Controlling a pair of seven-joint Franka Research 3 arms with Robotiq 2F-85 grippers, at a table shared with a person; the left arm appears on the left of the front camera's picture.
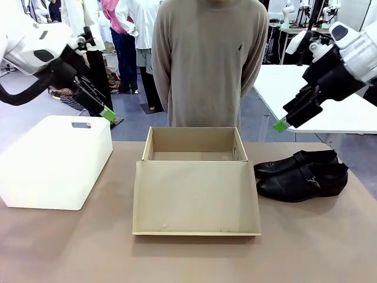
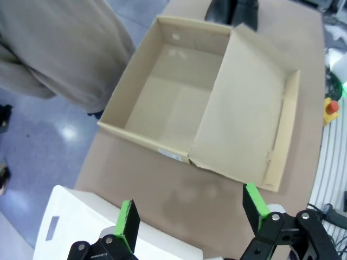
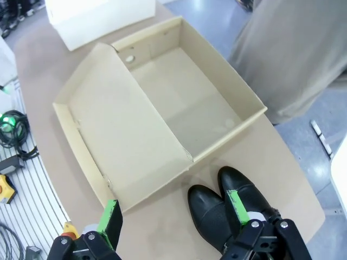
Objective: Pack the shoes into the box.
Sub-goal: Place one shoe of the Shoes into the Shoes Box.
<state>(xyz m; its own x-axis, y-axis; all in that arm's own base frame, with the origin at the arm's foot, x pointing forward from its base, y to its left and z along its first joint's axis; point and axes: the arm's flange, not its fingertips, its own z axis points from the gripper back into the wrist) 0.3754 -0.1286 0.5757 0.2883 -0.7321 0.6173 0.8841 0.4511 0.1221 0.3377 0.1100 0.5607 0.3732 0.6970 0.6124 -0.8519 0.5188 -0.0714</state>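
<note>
Looks like a robotics lab: red e-stop button (image 2: 331, 107) and bundled cables (image 3: 12, 125) at the bench (image 1: 306, 247) edge, a white worktable (image 1: 330, 100) behind, plain blue-grey floor (image 1: 132, 113).

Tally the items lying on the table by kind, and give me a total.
Black shoes: 2
Cardboard box: 1
White bin: 1
Total: 4

Shoes (image 1: 301, 174) – glossy leather; box (image 1: 196, 197) – matt cardboard.
</note>
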